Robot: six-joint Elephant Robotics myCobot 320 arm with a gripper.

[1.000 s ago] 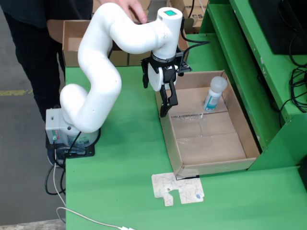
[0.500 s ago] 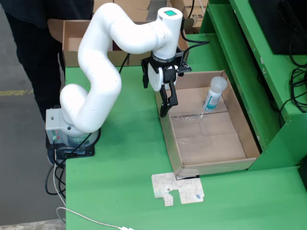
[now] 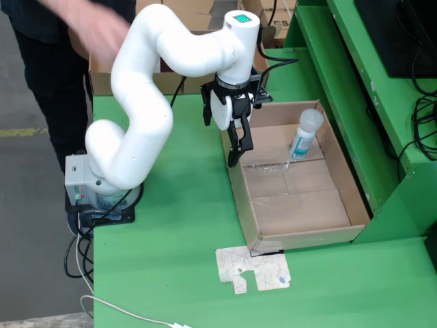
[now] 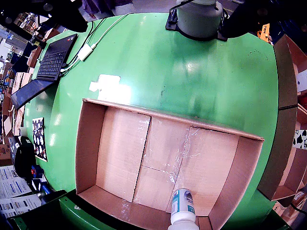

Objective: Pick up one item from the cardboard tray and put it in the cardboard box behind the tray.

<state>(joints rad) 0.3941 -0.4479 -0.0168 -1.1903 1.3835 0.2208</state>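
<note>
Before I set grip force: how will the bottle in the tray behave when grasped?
The bottle stands upright against the tray wall, so a nudge may tip it. It looks like smooth plastic, possibly slippery. It is small, so probably light and stiff.

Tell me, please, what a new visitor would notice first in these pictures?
First the big white arm, curving over the green table, with its dark tool hanging at the left wall of the cardboard tray. Next, the only item in the tray: a white bottle with a blue label, standing near the far right corner.
</note>
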